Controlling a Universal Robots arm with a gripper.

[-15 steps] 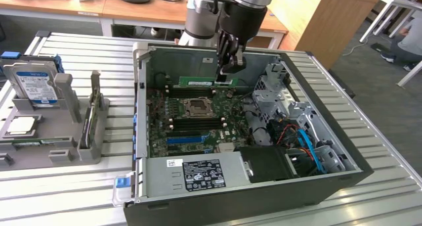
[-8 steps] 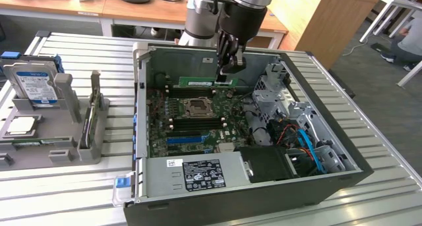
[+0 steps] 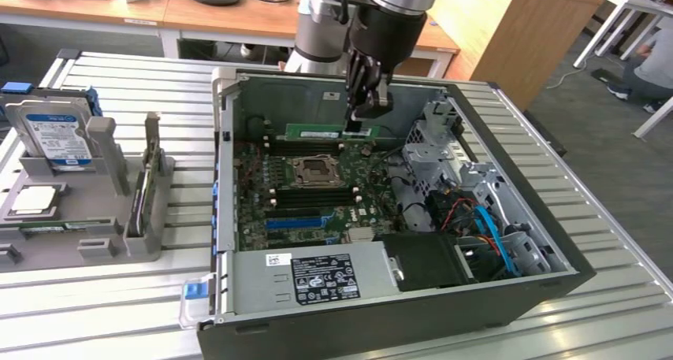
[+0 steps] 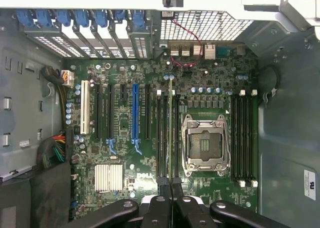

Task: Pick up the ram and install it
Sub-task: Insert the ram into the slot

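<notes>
Tool [image 3: 361,126] tight on ram [image 3: 315,131], over mobo [image 3: 315,206]

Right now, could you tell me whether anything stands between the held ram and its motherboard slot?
Nothing visible does. The pincer is shut on the ram, edge-down over the empty memory slots beside the processor socket.

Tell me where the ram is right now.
In the exterior view, the ram hangs in the gripper inside the open computer case, over the motherboard, just beyond the processor socket.
</notes>
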